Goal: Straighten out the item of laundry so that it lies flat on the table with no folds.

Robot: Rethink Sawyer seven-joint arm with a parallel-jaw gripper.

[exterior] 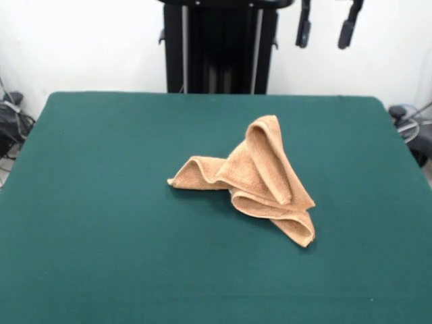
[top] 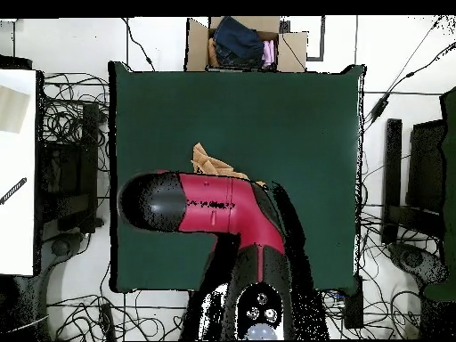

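Note:
The tan terry towel (exterior: 253,179) lies crumpled a little right of the middle of the dark green table (exterior: 101,202). It is bunched into a peaked heap with several rolled folds. My gripper (exterior: 327,27) hangs high at the far right, well above and behind the towel. Its two black fingers (exterior: 304,30) stand apart, open and empty. In the overhead view the red and black arm (top: 223,209) covers part of the towel (top: 209,163), and the rest of it shows. No label shows.
The black pedestal (exterior: 216,47) stands at the table's far edge. A cardboard box (top: 245,43) with clothes sits beyond the table's opposite edge. Cables lie on the floor on both sides. A white surface (top: 16,169) is at the left.

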